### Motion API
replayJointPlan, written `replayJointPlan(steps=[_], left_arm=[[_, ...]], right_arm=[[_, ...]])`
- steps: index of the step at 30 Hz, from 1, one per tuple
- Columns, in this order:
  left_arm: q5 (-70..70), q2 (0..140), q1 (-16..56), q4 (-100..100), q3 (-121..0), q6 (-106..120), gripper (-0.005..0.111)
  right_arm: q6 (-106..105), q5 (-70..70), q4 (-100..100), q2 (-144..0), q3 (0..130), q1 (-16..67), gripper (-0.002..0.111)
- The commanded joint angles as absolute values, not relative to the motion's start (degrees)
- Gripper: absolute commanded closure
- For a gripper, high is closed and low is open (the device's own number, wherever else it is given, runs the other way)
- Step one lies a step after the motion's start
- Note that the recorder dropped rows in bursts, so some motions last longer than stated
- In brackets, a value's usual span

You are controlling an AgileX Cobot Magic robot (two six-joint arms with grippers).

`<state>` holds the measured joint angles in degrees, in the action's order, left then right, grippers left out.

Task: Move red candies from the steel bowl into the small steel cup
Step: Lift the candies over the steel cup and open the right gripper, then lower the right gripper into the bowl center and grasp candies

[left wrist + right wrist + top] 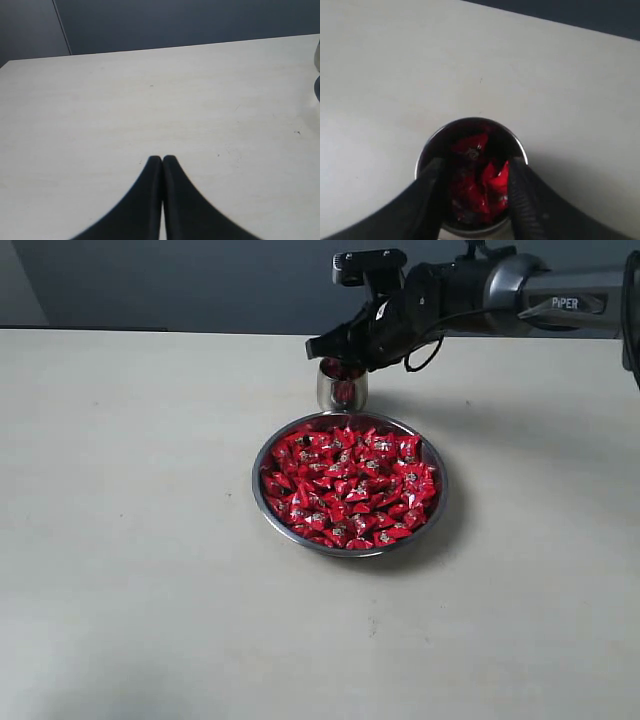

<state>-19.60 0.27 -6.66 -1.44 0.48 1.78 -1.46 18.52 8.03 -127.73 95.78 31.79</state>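
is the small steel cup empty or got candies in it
Not empty: the right wrist view shows red candies inside the small steel cup.

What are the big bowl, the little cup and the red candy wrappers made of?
The bowl looks like polished metal, probably steel: silvery, with a thin bright rim. The cup looks the same; its wall mirrors red. The candy wrappers seem shiny foil, crinkled and glinting, though plastic film is possible.
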Motion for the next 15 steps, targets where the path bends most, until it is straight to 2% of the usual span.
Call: replayJointPlan(steps=[1,15], left_arm=[[-19.30,0.00,-6.20,-1.55,0.00,1.68,0.106],[-19.30,0.00,-6.20,-1.55,0.00,1.68,0.106]], right_arm=[[-1.46,22.13,8.06,-125.71,95.75,31.45,0.068],[-12.24,45.09,8.34,-120.88,95.21,32.74,0.068]])
